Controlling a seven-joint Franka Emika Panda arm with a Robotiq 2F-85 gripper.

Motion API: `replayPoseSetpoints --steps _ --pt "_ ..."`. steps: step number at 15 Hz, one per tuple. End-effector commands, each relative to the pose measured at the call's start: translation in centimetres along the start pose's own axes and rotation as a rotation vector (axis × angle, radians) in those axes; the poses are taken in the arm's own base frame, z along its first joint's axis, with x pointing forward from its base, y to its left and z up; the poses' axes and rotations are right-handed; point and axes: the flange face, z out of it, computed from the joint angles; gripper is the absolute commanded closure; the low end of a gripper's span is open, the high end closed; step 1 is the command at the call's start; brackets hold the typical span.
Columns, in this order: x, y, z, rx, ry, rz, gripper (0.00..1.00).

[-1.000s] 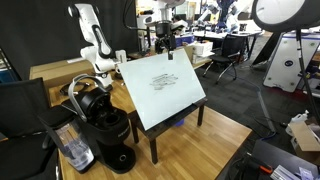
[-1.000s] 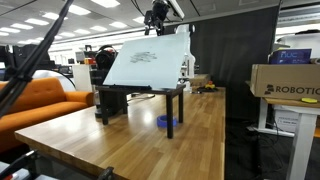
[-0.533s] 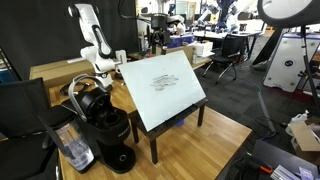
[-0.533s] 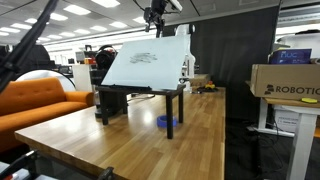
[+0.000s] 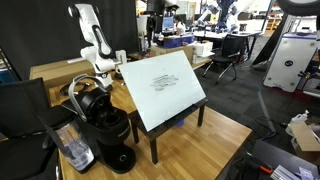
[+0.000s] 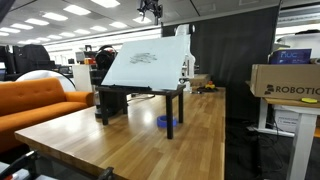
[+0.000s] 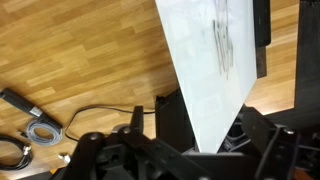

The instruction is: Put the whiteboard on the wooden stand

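The whiteboard leans slanted on the dark wooden stand, with a dark scribble near its centre. Both show in both exterior views, the whiteboard resting on the stand. My gripper hangs high above the board's top edge, apart from it, and is nearly cut off by the frame top. In the wrist view the whiteboard lies far below my gripper, whose fingers stand spread with nothing between them.
A black coffee machine stands on the tabletop next to the stand. A small blue thing lies under the stand. Cables lie on the table. A cardboard box sits off to the side.
My gripper has risen straight up from the whiteboard's top edge towards the top of the frames. The whiteboard stays resting on the stand.
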Motion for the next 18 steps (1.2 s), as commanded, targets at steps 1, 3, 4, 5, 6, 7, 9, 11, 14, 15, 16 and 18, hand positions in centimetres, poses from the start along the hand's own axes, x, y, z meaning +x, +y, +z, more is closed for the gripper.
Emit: replayPoseSetpoints --steps 1,3,4,5,6,7,9,11,14,15,16,18 --pt "0.4 -1.9 -2.1 -0.046 -0.003 0.167 0.00" --pt "0.8 -3.0 -3.5 -0.064 -0.016 0.275 0.00" --pt "1.0 -3.6 -4.1 -0.078 -0.023 0.325 0.00" --pt "1.1 -4.3 -4.6 -0.076 -0.035 0.365 0.00" --pt "1.2 -4.8 -5.0 -0.080 -0.037 0.404 0.00" --pt "1.3 -5.5 -5.3 -0.080 -0.045 0.430 0.00" --pt "1.6 -6.9 -5.8 -0.077 -0.061 0.469 0.00" --pt "1.7 -8.3 -6.0 -0.060 -0.075 0.497 0.00" --pt "1.5 -10.2 -6.1 -0.039 -0.083 0.525 0.00" --pt "1.4 -10.9 -6.0 -0.033 -0.088 0.536 0.00" --pt "1.0 -11.7 -5.8 -0.032 -0.095 0.539 0.00" --pt "0.2 -13.2 -5.1 -0.006 -0.119 0.555 0.00"
